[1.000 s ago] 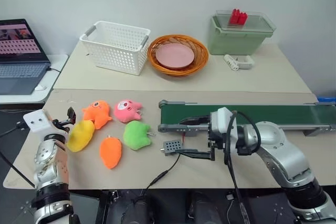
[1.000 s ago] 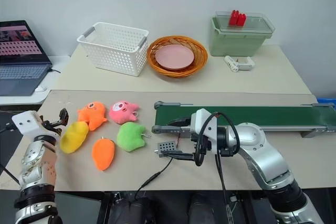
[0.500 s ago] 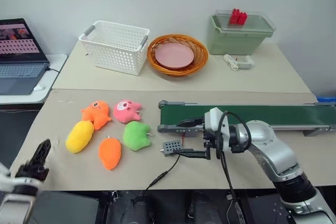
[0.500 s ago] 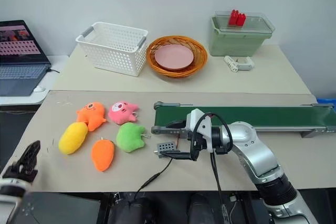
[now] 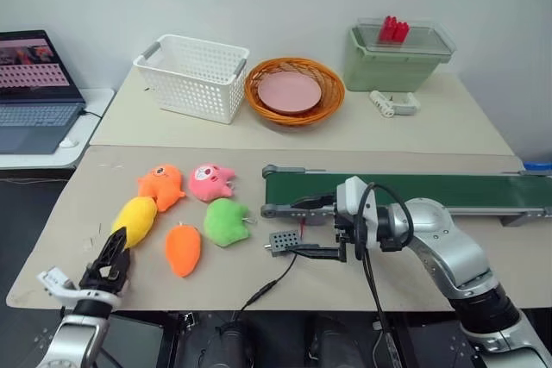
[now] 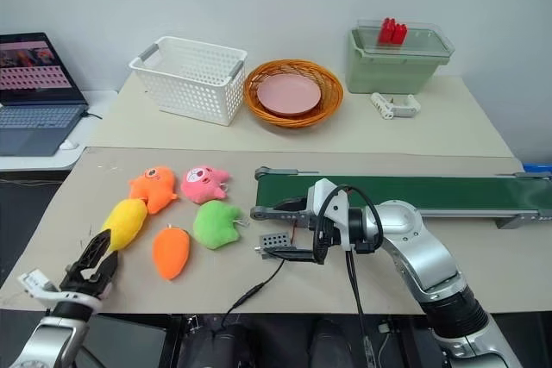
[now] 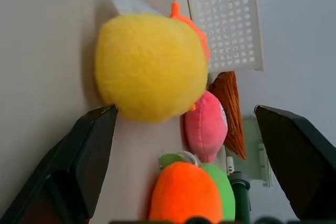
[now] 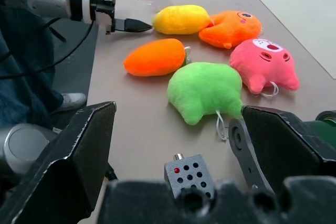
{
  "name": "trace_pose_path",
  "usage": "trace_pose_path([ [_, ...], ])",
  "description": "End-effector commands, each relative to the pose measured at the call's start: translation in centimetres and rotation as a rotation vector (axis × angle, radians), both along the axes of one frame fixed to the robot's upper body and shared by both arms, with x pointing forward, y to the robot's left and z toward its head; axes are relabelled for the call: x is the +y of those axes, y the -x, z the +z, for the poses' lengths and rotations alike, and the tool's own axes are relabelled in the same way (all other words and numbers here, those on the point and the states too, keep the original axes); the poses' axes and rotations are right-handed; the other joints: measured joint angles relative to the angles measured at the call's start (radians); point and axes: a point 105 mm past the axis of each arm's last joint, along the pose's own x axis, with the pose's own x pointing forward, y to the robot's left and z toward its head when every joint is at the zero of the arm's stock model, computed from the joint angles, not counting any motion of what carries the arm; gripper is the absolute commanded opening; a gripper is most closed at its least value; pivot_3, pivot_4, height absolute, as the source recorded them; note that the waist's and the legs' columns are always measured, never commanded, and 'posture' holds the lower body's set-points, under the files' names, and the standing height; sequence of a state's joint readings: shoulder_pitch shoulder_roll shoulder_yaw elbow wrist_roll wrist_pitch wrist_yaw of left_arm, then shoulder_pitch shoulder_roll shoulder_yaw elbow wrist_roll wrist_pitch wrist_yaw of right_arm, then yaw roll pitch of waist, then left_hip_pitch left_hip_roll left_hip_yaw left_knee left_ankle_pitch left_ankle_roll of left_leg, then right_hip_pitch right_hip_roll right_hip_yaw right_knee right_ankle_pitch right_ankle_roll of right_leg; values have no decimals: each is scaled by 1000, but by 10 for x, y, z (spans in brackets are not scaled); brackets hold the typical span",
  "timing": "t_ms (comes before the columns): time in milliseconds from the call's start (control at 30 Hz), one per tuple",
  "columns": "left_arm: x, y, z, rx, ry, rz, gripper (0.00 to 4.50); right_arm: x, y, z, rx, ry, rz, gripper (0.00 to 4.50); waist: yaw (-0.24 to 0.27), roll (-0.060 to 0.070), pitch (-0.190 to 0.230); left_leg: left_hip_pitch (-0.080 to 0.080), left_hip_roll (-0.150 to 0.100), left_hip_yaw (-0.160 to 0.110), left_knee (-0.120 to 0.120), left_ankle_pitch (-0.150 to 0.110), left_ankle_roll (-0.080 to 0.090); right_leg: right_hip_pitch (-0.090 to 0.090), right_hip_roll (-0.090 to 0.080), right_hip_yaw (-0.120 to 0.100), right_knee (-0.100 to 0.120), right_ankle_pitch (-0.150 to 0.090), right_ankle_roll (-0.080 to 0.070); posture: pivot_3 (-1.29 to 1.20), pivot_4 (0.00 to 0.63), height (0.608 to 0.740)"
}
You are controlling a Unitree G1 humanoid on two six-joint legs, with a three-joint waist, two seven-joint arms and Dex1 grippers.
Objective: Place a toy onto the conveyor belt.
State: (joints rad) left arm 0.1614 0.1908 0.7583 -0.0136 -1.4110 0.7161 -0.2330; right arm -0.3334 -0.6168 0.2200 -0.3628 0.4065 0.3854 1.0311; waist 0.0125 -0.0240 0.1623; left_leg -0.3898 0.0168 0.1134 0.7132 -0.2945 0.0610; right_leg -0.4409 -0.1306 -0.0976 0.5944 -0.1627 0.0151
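The toy [image 5: 135, 217], a yellow oval plush, lies at the left of the table among other plush toys. My left gripper [image 5: 115, 246] is open and points level at the toy's near end, a short way off it. In the left wrist view the toy [image 7: 149, 66] sits just beyond the two spread fingers [image 7: 89, 150], untouched. The conveyor belt [image 5: 414, 189], dark green in a grey frame, runs across the table's right half. My right gripper [image 5: 297, 228] hangs open at the belt's left end, holding nothing.
An orange carrot plush [image 5: 182, 249], a lime-green plush [image 5: 225, 221], a pink plush [image 5: 211, 181] and an orange plush [image 5: 160, 185] surround the toy. A small grey control box [image 5: 282, 241] lies under my right gripper. White basket [image 5: 194, 75], wicker basket [image 5: 294, 92], green bin [image 5: 397, 53] stand behind.
My left arm drew back from beside the toy, sank toward the table's front edge and rolled; its open fingers now point at the toy's near end. The right arm has stayed put.
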Motion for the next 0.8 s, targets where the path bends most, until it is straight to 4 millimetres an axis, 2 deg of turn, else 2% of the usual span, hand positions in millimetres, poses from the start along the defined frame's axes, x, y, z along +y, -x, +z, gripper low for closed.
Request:
trace_pose_path([
  [33, 1, -14, -1, 23, -3, 29, 4481, -3, 1, 11, -40, -21, -23, 4500, -1, 0, 0, 0, 0, 0, 0, 0, 0, 0, 0, 0, 0, 0, 0, 0, 150, 740],
  [233, -1, -39, 1, 16, 57, 65, 4481, -7, -2, 11, -47, -25, -71, 4500, 8, 0, 0, 0, 0, -1, 0, -2, 4, 0, 0, -1, 1, 0, 0, 0, 150, 740],
  [333, 1, -37, -2, 2, 122, 99, 4481, -8, -3, 11, -53, -28, -91, 4500, 6, 0, 0, 1, 0, -1, 0, -2, 3, 1, 0, 0, 1, 0, -1, 0, 150, 740],
  [467, 0, -28, -16, 12, 202, 130, 4481, -10, -5, 11, -55, -27, -108, 4500, 4, 0, 0, 1, 0, -1, 0, -2, 4, 1, 0, 0, 1, 1, 0, 0, 150, 740],
  [600, 12, -22, -23, -9, 275, 220, 4481, -12, -5, 11, -54, -22, -114, 4500, 1, 1, 0, 1, 0, -1, 0, -2, 4, 1, 0, 0, 0, 0, 1, 0, 150, 740],
  [800, 32, -25, -34, 3, 343, 356, 4481, -13, -6, 14, -48, -30, -117, 4500, 1, 5, -3, 4, 0, -1, 0, -2, 4, 3, 1, 0, 1, -1, 0, 0, 150, 740],
])
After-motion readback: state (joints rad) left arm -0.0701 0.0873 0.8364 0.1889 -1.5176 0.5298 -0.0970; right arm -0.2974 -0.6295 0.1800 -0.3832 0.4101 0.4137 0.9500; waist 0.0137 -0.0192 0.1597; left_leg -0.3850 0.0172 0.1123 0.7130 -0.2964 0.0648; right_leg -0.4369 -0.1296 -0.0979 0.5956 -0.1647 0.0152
